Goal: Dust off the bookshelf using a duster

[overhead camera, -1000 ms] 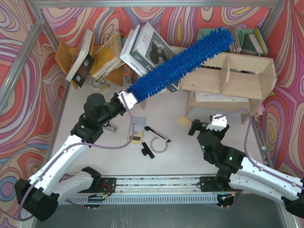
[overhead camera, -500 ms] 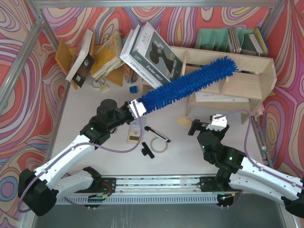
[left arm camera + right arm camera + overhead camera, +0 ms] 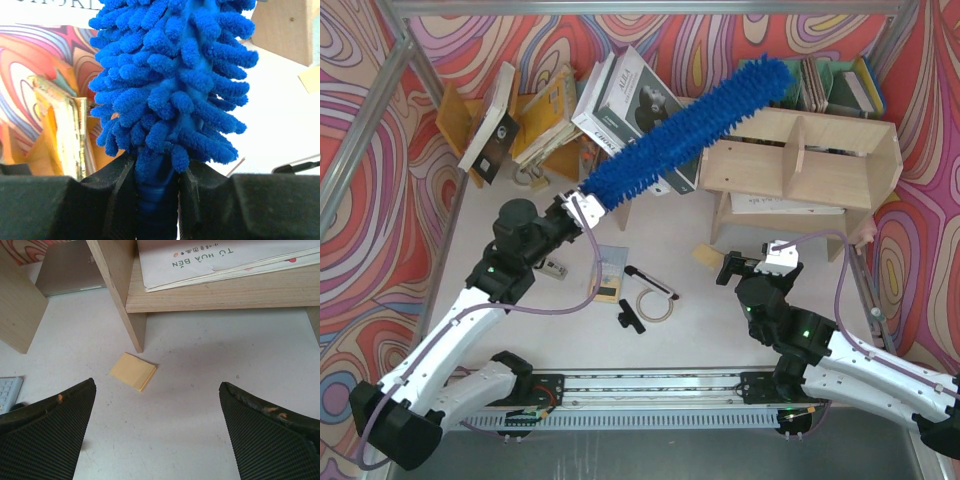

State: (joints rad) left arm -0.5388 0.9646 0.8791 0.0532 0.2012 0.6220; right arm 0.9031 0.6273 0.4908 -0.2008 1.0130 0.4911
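Blue duster point(image 3: 685, 125), pinched tight by its handle in my left gripper point(image 3: 582, 207), slants above the left end of the bookshelf point(image 3: 840, 165), so I'd lower the fluff flat and sweep rightward, my right gripper point(image 3: 745, 262) wide open, empty

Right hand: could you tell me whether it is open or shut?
Open: the right hand has its fingers wide apart, with only table and a yellow note seen between them.
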